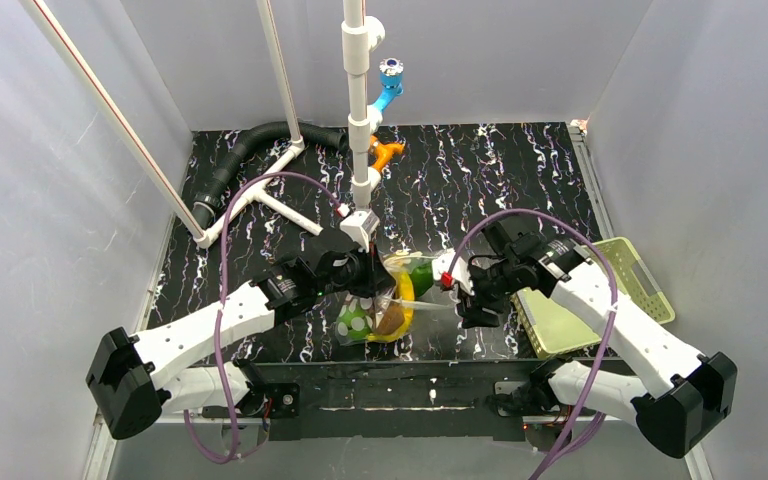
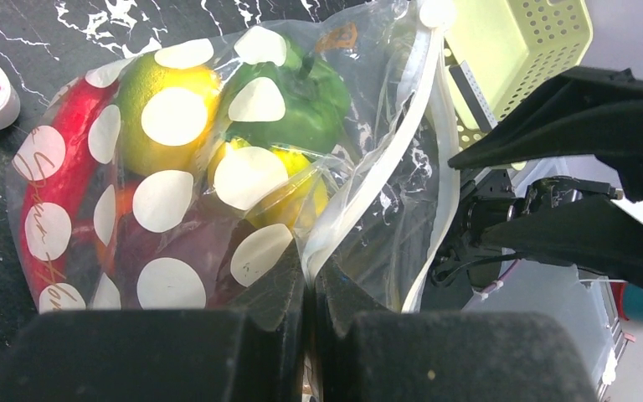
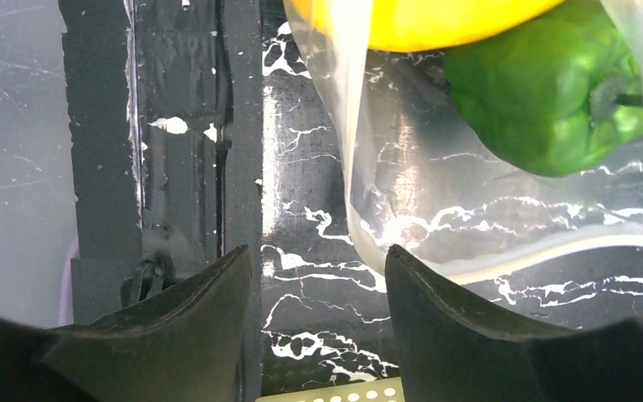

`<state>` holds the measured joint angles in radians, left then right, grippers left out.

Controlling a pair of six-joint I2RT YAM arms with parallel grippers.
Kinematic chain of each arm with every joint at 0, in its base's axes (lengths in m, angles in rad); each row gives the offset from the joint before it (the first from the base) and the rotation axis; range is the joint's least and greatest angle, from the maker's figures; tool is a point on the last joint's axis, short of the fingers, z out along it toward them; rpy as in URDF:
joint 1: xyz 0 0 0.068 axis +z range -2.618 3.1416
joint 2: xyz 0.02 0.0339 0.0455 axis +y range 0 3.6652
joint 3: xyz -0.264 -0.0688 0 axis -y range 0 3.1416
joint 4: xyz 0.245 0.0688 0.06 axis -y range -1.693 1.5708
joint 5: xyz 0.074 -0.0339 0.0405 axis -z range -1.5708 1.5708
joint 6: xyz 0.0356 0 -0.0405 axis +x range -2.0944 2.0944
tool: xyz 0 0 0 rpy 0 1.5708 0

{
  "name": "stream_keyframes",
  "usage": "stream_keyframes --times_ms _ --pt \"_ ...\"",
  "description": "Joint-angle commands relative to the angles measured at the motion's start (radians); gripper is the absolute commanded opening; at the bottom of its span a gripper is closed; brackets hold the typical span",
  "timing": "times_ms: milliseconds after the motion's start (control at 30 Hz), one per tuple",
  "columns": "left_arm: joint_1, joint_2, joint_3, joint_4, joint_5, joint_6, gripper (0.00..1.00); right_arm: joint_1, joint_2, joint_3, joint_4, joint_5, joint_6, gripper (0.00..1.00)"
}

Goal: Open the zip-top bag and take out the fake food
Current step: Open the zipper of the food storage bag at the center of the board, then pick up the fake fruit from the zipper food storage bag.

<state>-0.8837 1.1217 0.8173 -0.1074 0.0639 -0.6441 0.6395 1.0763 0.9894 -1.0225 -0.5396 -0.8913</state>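
My left gripper [image 2: 308,285] clamps the zip strip of the zip-top bag [image 2: 163,201] (fake food [image 2: 289,105] packed inside), my right gripper [image 3: 316,251] empty, jaws apart, just right of it.

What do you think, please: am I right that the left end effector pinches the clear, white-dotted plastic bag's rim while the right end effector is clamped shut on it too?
No. The left end effector does pinch the rim of the clear, white-dotted plastic bag, but the right end effector is open, clamped on nothing; the right wrist view shows its fingers apart.
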Motion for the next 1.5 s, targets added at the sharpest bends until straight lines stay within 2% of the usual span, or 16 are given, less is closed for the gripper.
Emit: stream_keyframes --times_ms 0,367,633,1000,1467 --pt "0.006 -0.044 -0.022 0.03 0.017 0.001 0.0 -0.052 -0.045 0.029 -0.019 -0.062 0.036 0.67" --pt "0.006 -0.05 -0.048 0.082 0.046 -0.016 0.0 -0.126 -0.046 0.147 -0.088 -0.283 0.057 0.67" --pt "-0.002 -0.048 -0.051 0.101 0.053 -0.025 0.0 -0.145 0.011 0.17 -0.004 -0.419 0.159 0.67" --pt "-0.019 -0.045 -0.046 0.101 0.041 -0.033 0.0 -0.146 0.116 0.152 0.216 -0.455 0.401 0.64" --pt "-0.032 -0.033 -0.05 0.139 0.018 -0.037 0.0 -0.136 0.154 0.061 0.431 -0.335 0.598 0.65"
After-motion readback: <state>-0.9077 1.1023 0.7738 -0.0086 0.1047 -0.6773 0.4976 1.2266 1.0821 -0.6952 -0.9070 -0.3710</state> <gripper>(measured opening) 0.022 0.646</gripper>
